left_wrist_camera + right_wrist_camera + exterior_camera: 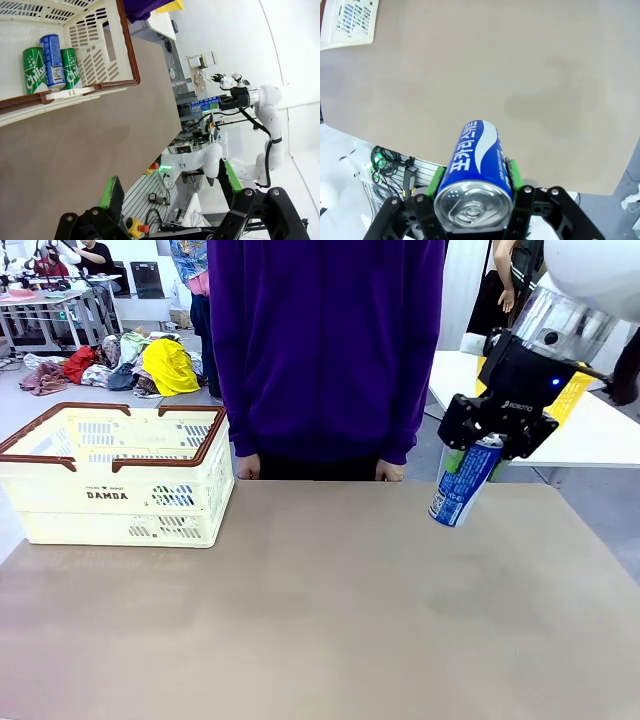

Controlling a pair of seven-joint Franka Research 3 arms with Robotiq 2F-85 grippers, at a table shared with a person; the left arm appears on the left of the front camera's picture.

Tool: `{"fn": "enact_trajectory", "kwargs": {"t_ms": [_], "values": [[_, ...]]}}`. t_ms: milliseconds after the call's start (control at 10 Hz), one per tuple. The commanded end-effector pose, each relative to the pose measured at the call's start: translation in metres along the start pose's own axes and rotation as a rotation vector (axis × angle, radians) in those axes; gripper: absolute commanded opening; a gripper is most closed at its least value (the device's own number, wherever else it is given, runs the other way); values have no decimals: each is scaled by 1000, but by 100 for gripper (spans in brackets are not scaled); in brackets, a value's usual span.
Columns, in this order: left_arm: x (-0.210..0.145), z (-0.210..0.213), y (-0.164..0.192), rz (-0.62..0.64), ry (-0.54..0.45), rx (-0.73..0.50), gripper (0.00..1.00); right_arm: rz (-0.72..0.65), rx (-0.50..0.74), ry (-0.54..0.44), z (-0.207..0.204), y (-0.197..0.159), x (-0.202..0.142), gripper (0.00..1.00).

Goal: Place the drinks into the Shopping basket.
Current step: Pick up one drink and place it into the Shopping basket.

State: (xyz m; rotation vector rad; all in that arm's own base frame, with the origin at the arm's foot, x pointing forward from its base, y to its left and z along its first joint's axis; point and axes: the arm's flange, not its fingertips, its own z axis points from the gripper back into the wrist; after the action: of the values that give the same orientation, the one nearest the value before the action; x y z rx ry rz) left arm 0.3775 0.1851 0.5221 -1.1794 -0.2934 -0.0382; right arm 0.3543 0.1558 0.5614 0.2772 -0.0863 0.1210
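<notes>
Blue with white print, a slim drink can (462,483) hangs in the air above the right side of the table (320,610), pinched near its top by the right end effector (497,440). The can tilts, its lower end leaning toward the table's middle, and it touches nothing below it. In the right wrist view the same can (476,165) sits between the green pads (514,172), silver pull-tab end facing the camera, with the bare tan table (485,65) beneath it.

At the far left corner of the table stands the Shopping basket (120,502), cream-white slotted plastic with a brown rim and "DAMDA" on its near side. It is well apart from the held can. In the left wrist view three cans lie side by side on the basket's floor (12,35): a green can (35,70), a blue can (52,61) and a second green can (69,67), each touching the next.

The left end effector (170,192) hovers beside the table with its fingers (111,192) spread wide and nothing between them.

A person in a purple top (325,340) stands at the far edge of the table, one hand (246,467) resting on that edge just beside the basket and the other hand (390,472) a little farther right.
</notes>
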Motion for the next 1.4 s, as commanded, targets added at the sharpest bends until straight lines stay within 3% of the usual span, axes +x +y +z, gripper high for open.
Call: {"fn": "enact_trajectory", "kwargs": {"t_ms": [0, 100, 500, 600, 1000, 1300], "values": [[-5, -1, 0, -12, 5, 5, 100, -32, 10, -18, -18, -6, 0, 0], [-5, -1, 0, -12, 5, 5, 100, 0, 0, 0, 0, 0, 0, 0], [-5, -1, 0, -12, 5, 5, 100, -6, -8, 5, -7, -3, -1, 0], [-5, -1, 0, -12, 5, 5, 100, -49, -42, 6, -14, 13, 12, 0], [-5, -1, 0, -12, 5, 5, 100, 46, -147, -71, -86, 132, 82, 0], [-5, -1, 0, -12, 5, 5, 100, 110, -257, -139, -154, 208, 102, 0]]}}
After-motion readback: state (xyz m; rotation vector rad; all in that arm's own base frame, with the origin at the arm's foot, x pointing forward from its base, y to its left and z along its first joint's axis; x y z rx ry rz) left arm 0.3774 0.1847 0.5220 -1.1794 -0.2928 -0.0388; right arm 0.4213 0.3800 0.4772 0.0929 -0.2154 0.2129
